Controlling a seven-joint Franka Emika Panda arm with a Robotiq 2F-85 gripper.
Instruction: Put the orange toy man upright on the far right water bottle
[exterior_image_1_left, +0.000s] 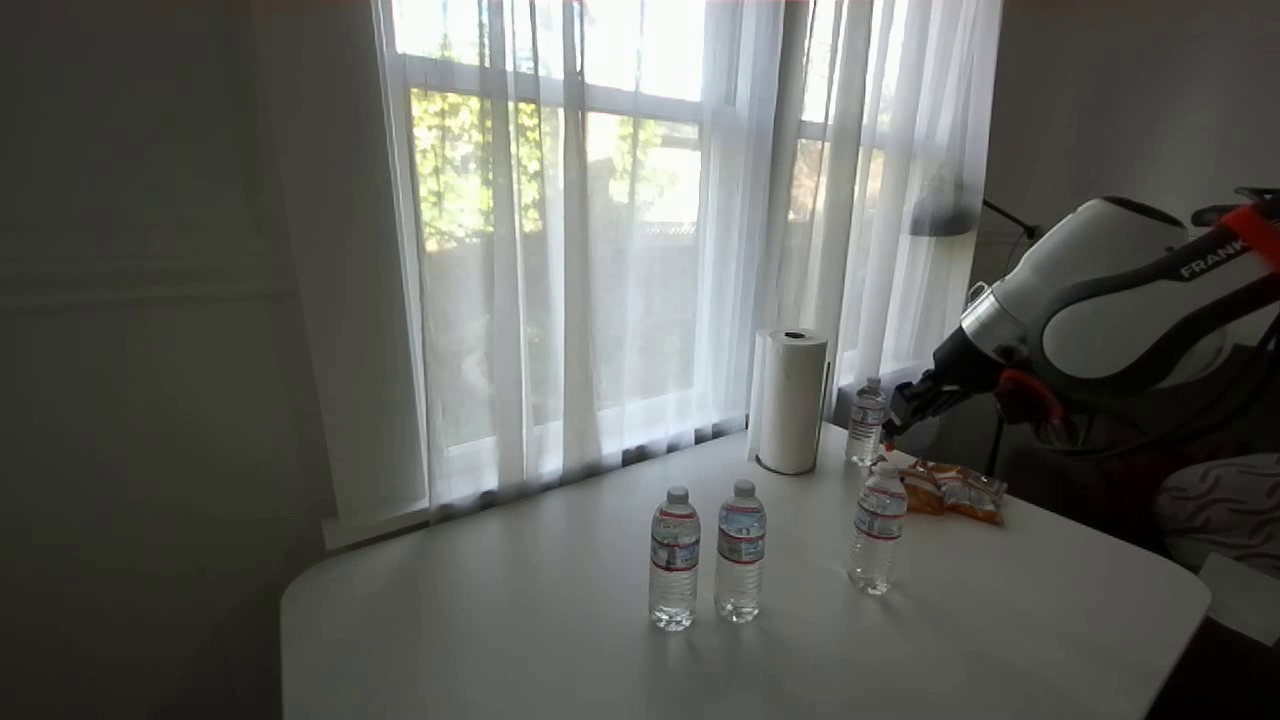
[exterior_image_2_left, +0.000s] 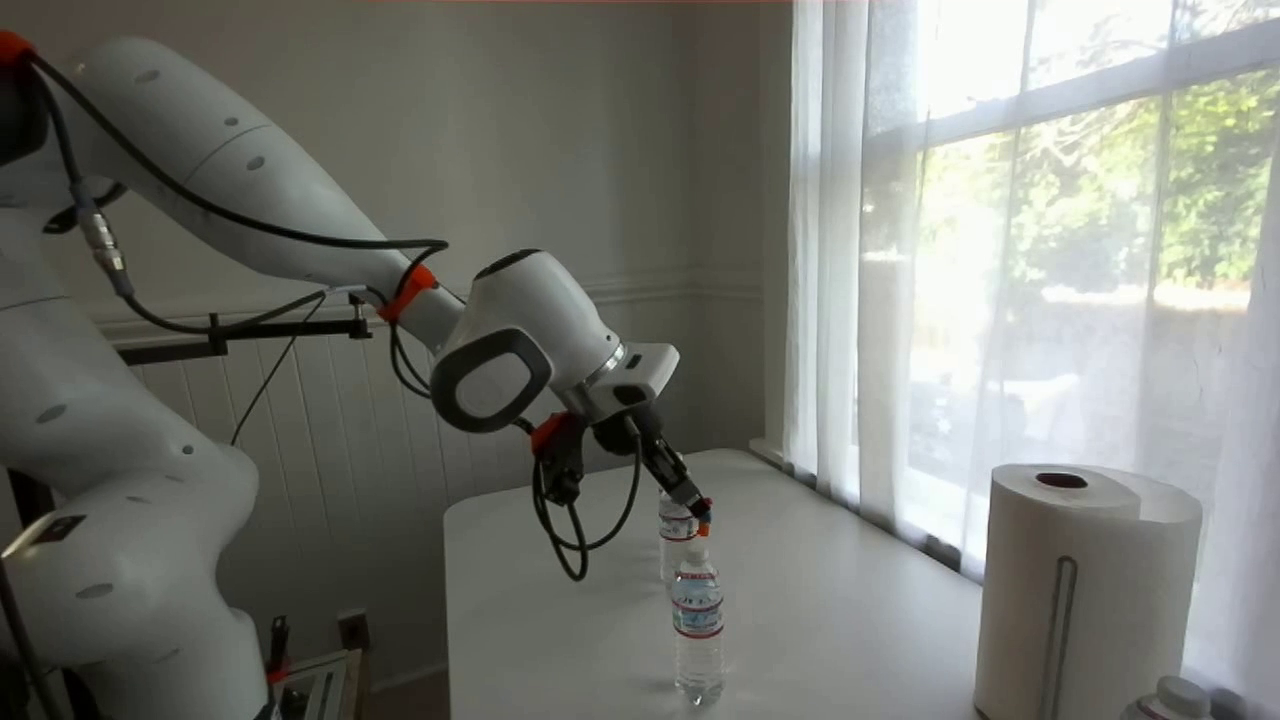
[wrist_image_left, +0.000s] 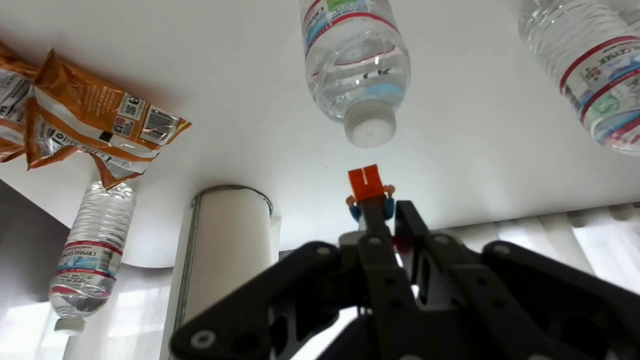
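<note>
- Bottles (exterior_image_1_left: 674, 560): four, all capped and upright on the counter (exterior_image_1_left: 480, 630). Two make a close pair; the third bottle (exterior_image_1_left: 878, 532) stands alone, away from that pair; the fourth bottle (exterior_image_1_left: 866, 425) stands just beside the paper roll (exterior_image_1_left: 790, 405).
- Bags (wrist_image_left: 100, 120): two, orange and printed, lying together. In the wrist view one is cut off by the frame edge.
- Paper roll: one, standing on end near the counter's edge.
- Toy man (wrist_image_left: 366, 184): one, with an orange lower end and blue sleeves. It hangs above the cap (wrist_image_left: 370, 131) of the third bottle, near but apart, orange end downward; a gap shows in both exterior views.
- Pincer (wrist_image_left: 388, 209): one, its jaws drawn nearly together, gripping the toy man between them.
- Arm (exterior_image_2_left: 540, 310): one. In an exterior view it slopes down from the upper left of the frame, with the pincer slanting downward over the third bottle. In an exterior view the wrist (exterior_image_1_left: 1090, 265) comes in from the right, tilted, its pincer angled down toward the left.
</note>
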